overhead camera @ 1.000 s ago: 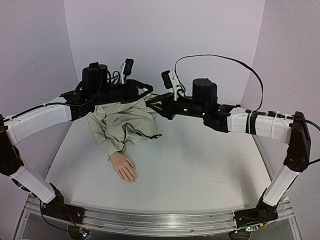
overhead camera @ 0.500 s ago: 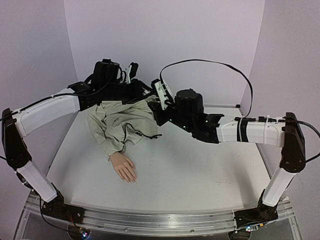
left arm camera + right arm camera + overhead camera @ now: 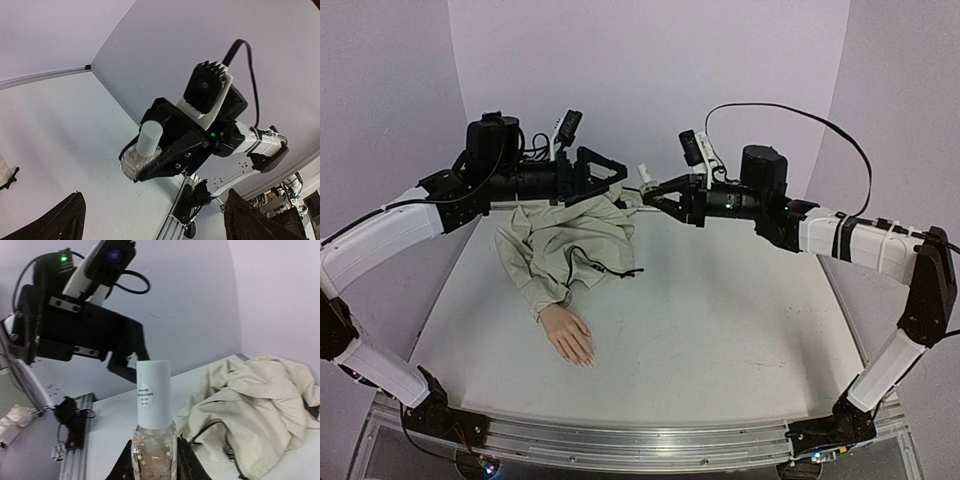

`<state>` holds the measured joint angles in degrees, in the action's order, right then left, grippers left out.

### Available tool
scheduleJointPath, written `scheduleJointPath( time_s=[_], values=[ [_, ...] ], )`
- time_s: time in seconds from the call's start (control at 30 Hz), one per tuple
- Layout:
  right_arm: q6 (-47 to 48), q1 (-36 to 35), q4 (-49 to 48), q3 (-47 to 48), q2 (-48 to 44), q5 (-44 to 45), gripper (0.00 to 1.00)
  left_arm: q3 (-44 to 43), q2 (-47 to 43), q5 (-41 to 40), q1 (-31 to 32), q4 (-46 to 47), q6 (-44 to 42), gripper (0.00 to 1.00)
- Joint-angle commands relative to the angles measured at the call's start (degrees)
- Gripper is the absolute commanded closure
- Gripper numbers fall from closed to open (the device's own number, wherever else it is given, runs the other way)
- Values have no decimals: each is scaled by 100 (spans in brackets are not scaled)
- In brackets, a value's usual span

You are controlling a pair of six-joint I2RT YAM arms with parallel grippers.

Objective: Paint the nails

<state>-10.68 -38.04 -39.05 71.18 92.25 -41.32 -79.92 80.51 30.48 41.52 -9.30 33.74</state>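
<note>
**Bottle clamped in right arm; left jaws released; mannequin hand on table.**

We see a clear glass bottle (image 3: 153, 447) with a white cap (image 3: 153, 392). It holds pale liquid flecked with small stars and is clamped between the closed fingers of the right gripper (image 3: 658, 190), above the far side of the table (image 3: 720, 300). The mannequin hand (image 3: 568, 334) lies flat at the near left, emerging from a beige sleeve (image 3: 565, 245). Its nails (image 3: 586, 358) are too small to judge. The left gripper (image 3: 608, 177) is spread wide, grasps nothing and faces the cap.
</note>
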Motion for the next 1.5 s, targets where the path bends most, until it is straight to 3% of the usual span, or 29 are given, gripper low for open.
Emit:
scheduleJointPath(
  time_s=[0.0, 0.23, 0.4, 0.63, 0.97, 1.07, 1.2, 1.3, 1.37, 1.47],
  values=[
    [-766, -28, -434, 511, -59, -2253, 100, 124, -202, 770, -14, 1034, -14, 4],
    [-1050, -28, -778, 570, 90, -2314, 100, -141, 100, 1058, 160, 1264, -55, 18],
    [-1164, -28, -863, 609, 214, -2318, 100, -217, 202, 896, 250, 1266, -53, 37],
    [-1136, -28, -888, 568, 232, -2194, 100, -177, 186, 526, 352, 1258, -187, 57],
    [-470, -49, -633, 239, -15, -599, 100, -224, 256, -257, 422, 967, -267, 85],
    [23, -264, -295, 130, -167, 1084, 100, -329, 304, -512, 465, 636, -333, 90],
    [1126, -1257, -162, 110, -181, 4927, 100, -515, 417, -888, 497, 282, -368, 98],
    [2034, -1891, -839, 194, 159, 7748, 100, -660, 537, -1055, 498, 45, -339, 100],
    [2555, -2113, -1363, 309, 417, 8561, 100, -755, 597, -1144, 500, -102, -313, 100],
    [2703, -2143, -1450, 465, 590, 8496, 100, -874, 666, -1259, 503, -332, -303, 100]
  ],
)
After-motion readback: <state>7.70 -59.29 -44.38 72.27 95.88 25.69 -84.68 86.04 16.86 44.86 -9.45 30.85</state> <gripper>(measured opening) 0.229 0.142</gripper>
